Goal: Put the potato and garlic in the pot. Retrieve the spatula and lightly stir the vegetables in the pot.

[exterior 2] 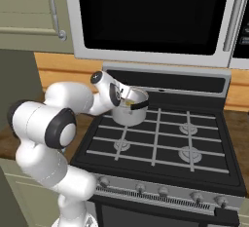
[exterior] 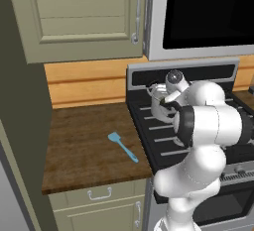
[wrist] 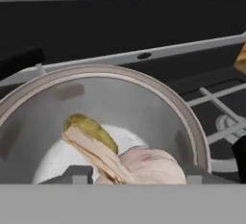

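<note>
The garlic (wrist: 149,166) is seen at the bottom centre of the hand view, right at the claw (wrist: 129,180), its pale papery tip pointing toward 10 o'clock over the potato (wrist: 93,128). The fingertips themselves are hidden behind the bulb and the bottom band, so it cannot be told how wide the claw stands or whether the garlic is gripped or just released. The potato is lying on the floor of the pot (wrist: 190,117), just past the garlic at about 11 o'clock from it, partly covered by the garlic's tip. The pot rim is seen curving from 9 o'clock over the top to 3 o'clock around both vegetables. In the right base view the claw (exterior 2: 127,99) is held over the pot (exterior 2: 130,114), which is standing on the back-left burner of the stove (exterior 2: 160,138); a yellowish bit shows at the rim by the hand. In the left base view the pot (exterior: 159,98) is partly hidden by the arm, with the hand above it. The spatula (exterior: 122,146) is lying flat on the wooden counter (exterior: 79,145), well apart from the pot at about 8 o'clock from it, head toward 10 o'clock and handle toward 4 o'clock, near the stove's left edge.
</note>
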{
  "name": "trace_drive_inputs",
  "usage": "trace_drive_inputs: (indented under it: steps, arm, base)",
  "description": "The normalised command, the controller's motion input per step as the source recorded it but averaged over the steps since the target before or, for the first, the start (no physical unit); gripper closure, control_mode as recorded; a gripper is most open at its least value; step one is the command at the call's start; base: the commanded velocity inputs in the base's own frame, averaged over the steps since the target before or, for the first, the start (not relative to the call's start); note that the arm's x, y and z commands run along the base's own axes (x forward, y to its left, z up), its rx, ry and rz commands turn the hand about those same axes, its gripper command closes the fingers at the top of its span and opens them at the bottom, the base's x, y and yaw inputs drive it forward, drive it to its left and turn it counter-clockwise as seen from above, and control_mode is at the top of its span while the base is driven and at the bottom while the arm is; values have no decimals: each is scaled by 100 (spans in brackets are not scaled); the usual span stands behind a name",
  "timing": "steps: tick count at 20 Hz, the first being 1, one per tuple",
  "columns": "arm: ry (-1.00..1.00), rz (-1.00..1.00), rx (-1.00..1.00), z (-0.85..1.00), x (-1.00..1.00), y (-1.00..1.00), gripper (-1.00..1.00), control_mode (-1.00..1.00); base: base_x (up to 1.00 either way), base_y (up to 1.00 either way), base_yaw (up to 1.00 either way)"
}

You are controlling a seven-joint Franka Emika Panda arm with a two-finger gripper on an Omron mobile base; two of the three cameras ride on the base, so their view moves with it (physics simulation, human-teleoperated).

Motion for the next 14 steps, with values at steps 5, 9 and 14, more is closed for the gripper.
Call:
trace_drive_inputs:
  steps: [5,9,14]
  arm:
    - [0,0,0,-22,41,-1,100,-100]
    - [0,1,0,-9,12,0,-100,-100]
    - [-1,4,0,12,-5,0,-100,-100]
  base:
    - [0,0,0]
    - [0,0,0]
    - [0,0,0]
